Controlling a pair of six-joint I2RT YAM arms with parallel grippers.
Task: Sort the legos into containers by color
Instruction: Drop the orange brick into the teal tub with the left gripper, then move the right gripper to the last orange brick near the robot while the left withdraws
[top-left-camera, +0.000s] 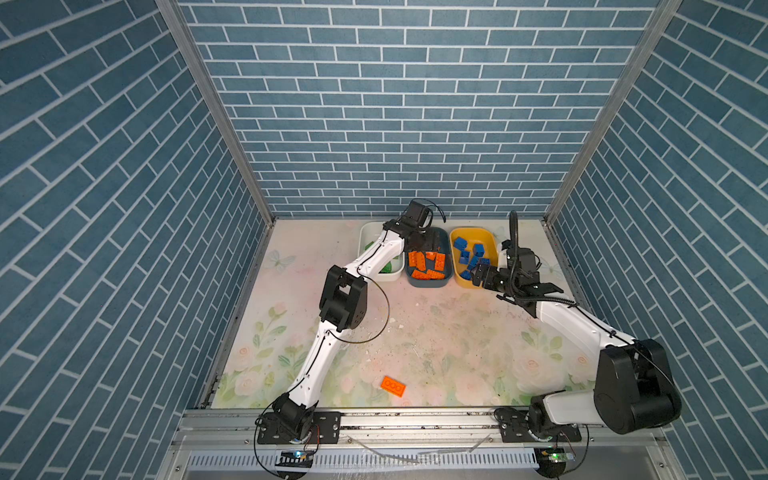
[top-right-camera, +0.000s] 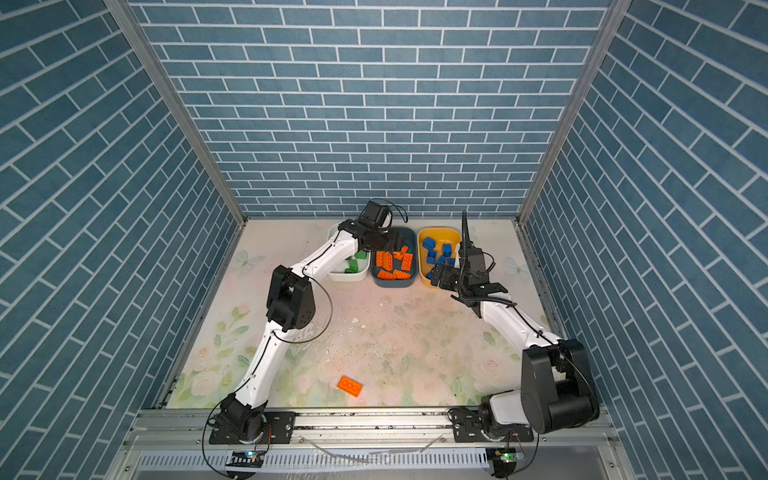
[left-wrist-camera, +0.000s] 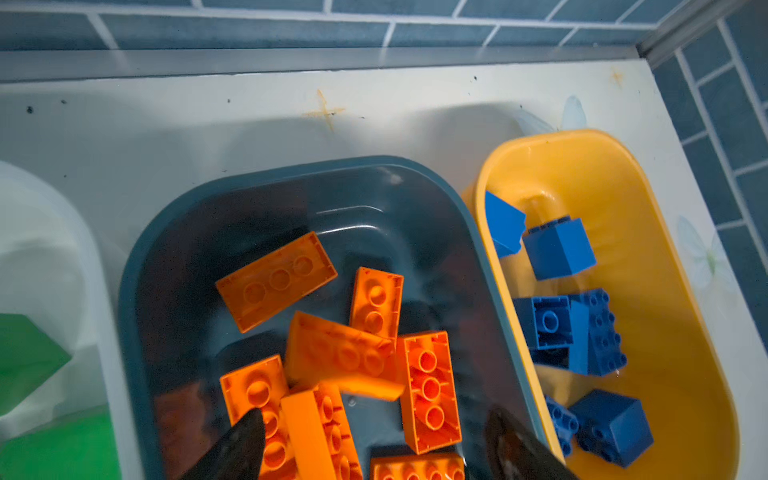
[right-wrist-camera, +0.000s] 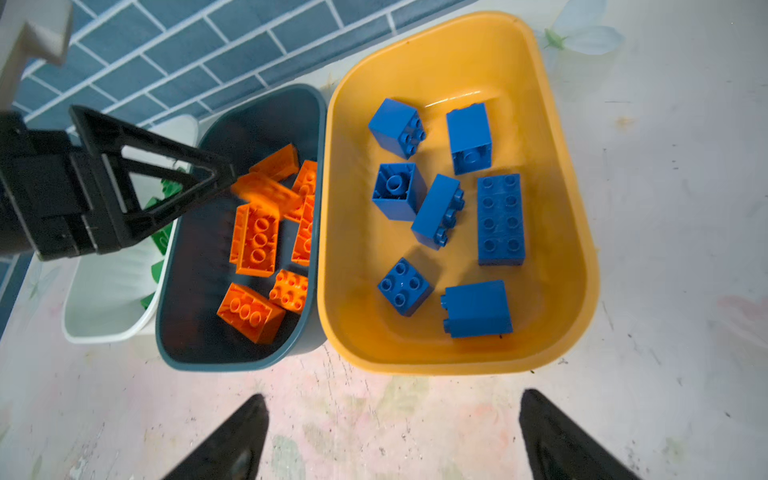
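My left gripper (left-wrist-camera: 374, 411) hangs open over the dark teal container (top-left-camera: 428, 284), which holds several orange legos (left-wrist-camera: 430, 388). One orange brick (left-wrist-camera: 345, 357) is blurred just below the spread fingers, held by neither. My right gripper (right-wrist-camera: 394, 394) is open and empty over bare table at the near edge of the yellow container (right-wrist-camera: 565, 124), which holds several blue legos (right-wrist-camera: 500, 218). The white container (top-left-camera: 370, 237) on the left holds green legos (top-left-camera: 388, 268), mostly hidden by my left arm. A single orange plate (top-left-camera: 392, 386) lies on the table near the front edge.
The three tubs stand side by side against the back wall. Blue brick-pattern walls close in the left, right and back. The floral tabletop (top-left-camera: 436, 332) stretches from the tubs to the front rail (top-left-camera: 415, 419), where both arm bases are mounted.
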